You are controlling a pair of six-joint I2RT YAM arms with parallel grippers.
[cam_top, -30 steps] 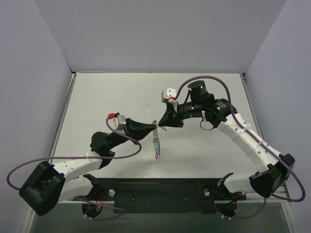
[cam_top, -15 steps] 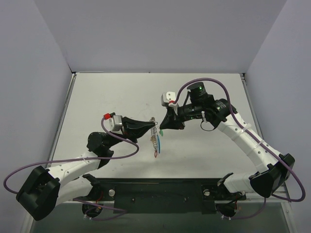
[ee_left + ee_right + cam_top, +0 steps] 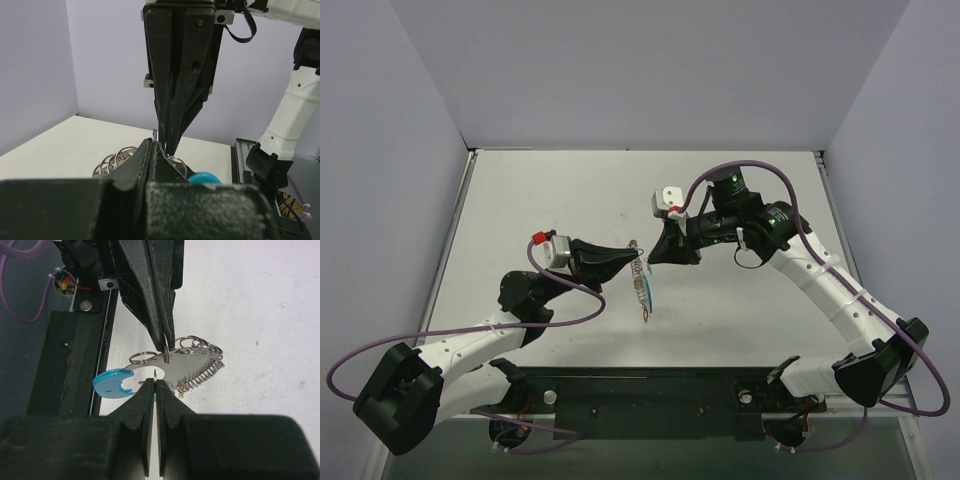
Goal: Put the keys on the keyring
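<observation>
The keyring (image 3: 642, 287) is held clear of the table (image 3: 540, 200), hung from the left gripper (image 3: 631, 259), whose jaws are clamped on one of its small rings, so that the loop is steadied and presented. The right gripper (image 3: 657, 258) is set tip to tip against it, jaws pressed together on what is judged to be the green key (image 3: 156, 395) — only a green sliver and a thin metal tip are seen. A blue tag (image 3: 112, 382) is seen dangling just beside.
</observation>
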